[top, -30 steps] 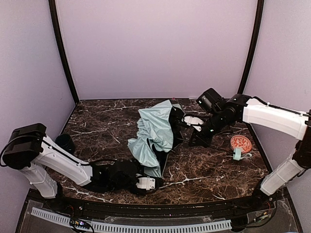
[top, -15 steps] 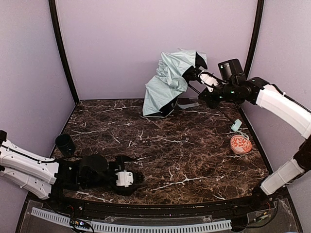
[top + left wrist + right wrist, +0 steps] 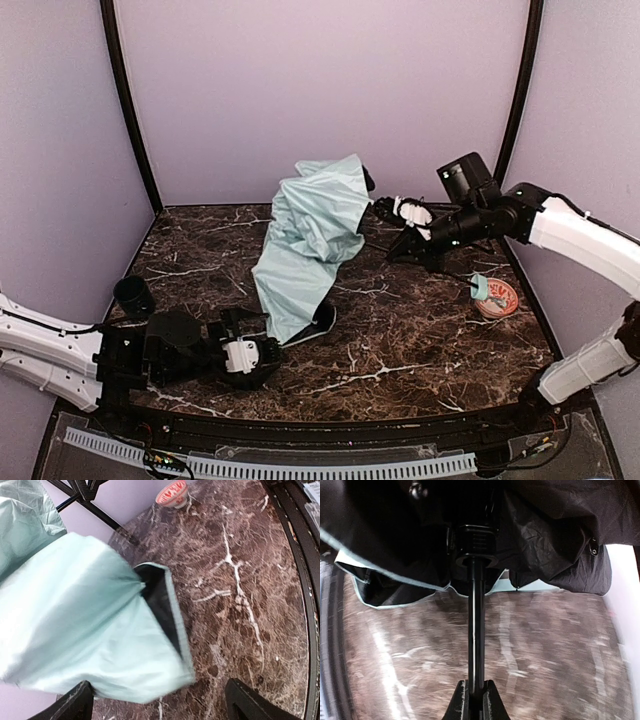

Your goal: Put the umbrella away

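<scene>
**Umbrella put-away: canopy dangling, left claw needs to get in there**

Top cam: the umbrella (image 3: pixel 305 240) is up in the air over the back-middle of the table (image 3: pixel 400 340). The mint canopy hangs limp and slants down-left, w/ the bottom hem hanging above the marble just beside the left claw (image 3: pixel 266 352). The right claw (image 3: pixel 400 228) carries it from the right side. The small mint handle (image 3: pixel 481 290) hangs right by the red bowl (image 3: pixel 494 296); can't tell if they touch. Imo we're mid-collapse: the thing is down but floppy, nowhere near bundled.

Left wrist cam: that claw's fingers (image 3: pixel 75 705) are spread wide at the bottom corners w/ nothing between them. Blurry mint fabric (image 3: pixel 85 630) w/ a strip of black inside fills the view just ahead of them, prob not touching.

Right wrist cam: jaws pinched tight on the thin black shaft (image 3: pixel 476 630), which runs straight up into the black lining (image 3: pixel 545 530). Solid grip afaict.

Next move, my guess: the left claw goes fwd and closes on the loose hem so the fabric can be gathered along the shaft, while the right just holds. Loose cloth is slippery, so a shallow pinch prob won't cut it.
</scene>
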Motion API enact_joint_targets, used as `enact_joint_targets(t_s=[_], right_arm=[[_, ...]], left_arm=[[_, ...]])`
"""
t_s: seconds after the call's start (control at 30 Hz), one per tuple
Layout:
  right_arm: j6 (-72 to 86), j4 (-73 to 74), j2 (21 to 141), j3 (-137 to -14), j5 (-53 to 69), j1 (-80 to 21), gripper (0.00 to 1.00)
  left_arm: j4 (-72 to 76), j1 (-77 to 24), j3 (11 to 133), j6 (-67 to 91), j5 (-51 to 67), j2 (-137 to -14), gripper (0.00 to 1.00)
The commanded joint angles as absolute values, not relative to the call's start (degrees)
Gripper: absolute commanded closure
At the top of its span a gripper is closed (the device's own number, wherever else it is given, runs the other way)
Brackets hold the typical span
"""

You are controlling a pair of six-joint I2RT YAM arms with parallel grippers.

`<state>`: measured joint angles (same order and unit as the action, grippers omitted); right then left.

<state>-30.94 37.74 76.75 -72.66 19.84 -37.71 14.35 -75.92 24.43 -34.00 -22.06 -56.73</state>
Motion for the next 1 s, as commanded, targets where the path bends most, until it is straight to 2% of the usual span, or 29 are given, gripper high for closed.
enact_joint_targets(t_s=[0.0, 0.13, 0.27, 0.4, 0.5, 0.57, 0.67, 0.7, 0.83, 0.97], right_arm=[[-29.2, 37.9, 82.0, -67.8, 33.1, -41.6, 1.00], [-26.0, 36.1, 87.3, -61.7, 34.9, -44.4, 1.00], [-23.8, 31.7, 90.7, -56.7, 36.9, -46.0, 1.00], [-22.6, 31.2, 95.7, -55.7, 34.0, -47.5, 1.00], [-22.9, 32.2, 98.1, -55.7, 28.8, -48.4, 0.99], [-22.9, 32.2, 99.0, -55.6, 25.3, -48.6, 0.88], [-22.2, 31.6, 98.1, -56.2, 21.7, -48.6, 0.55], [-21.8, 31.1, 97.1, -56.5, 20.5, -48.6, 0.49], [-19.9, 30.8, 90.0, -59.2, 17.8, -48.7, 0.37], [-16.4, 30.3, 82.3, -61.8, 19.4, -48.8, 0.34]], left_arm=[[4.8, -75.9, 29.0, -31.1, -19.4, -59.6, 0.06], [-5.0, -76.3, 33.7, -26.7, -10.4, -60.8, 0.07], [-7.9, -76.5, 34.8, -24.9, -3.3, -59.4, 0.07], [-8.6, -76.6, 34.9, -24.3, -4.2, -57.8, 0.07], [-4.7, -76.6, 34.3, -22.4, -9.3, -55.5, 0.06], [0.7, -76.5, 32.5, -21.7, -14.2, -53.2, 0.04], [5.9, -75.8, 30.5, -22.2, -16.2, -52.5, 0.02], [5.9, -75.6, 30.7, -21.8, -16.9, -53.2, 0.02], [4.3, -74.7, 31.7, -19.6, -19.5, -56.4, 0.03], [2.1, -68.0, 33.4, -12.2, -18.6, -57.0, 0.11]])
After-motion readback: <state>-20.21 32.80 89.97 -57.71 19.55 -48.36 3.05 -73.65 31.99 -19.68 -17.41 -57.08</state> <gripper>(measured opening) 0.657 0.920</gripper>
